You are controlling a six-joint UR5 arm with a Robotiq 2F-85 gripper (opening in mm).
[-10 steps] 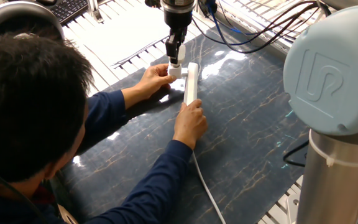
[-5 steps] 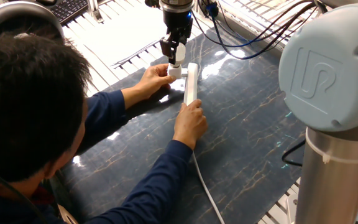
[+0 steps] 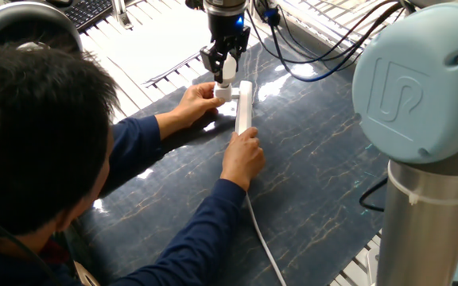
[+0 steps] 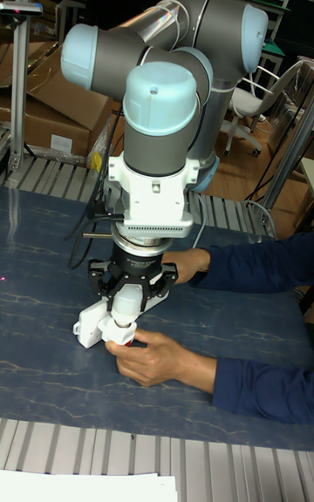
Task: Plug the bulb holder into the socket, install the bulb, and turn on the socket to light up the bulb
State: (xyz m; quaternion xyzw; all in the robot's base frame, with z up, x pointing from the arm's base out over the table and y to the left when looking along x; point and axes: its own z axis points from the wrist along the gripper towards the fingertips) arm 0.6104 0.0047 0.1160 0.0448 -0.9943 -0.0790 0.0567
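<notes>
Bulb (image 3: 226,70), small and white with a rounded frosted body, stands upright between the fingers (image 3: 225,67) of the gripper (image 4: 129,303), which are closed around it from both sides. Directly beneath it sits the bulb holder (image 3: 223,91), a small white cube-like block beside the far end of the socket (image 3: 244,106); whether its plug is seated cannot be made out. The socket is a long white power strip lying on the dark marbled surface (image 3: 316,167), with a white cord (image 3: 265,246) running from its near end toward the front edge. In the tall fixed view a small red spot (image 4: 130,341) shows low on the white parts near the person's thumb. One hand (image 3: 197,102) of the person steadies the bulb holder, the other hand (image 3: 243,157) presses on the socket's near end. The pale blue cap of the arm's joint (image 3: 416,83) bears an embossed "UR" logo.
</notes>
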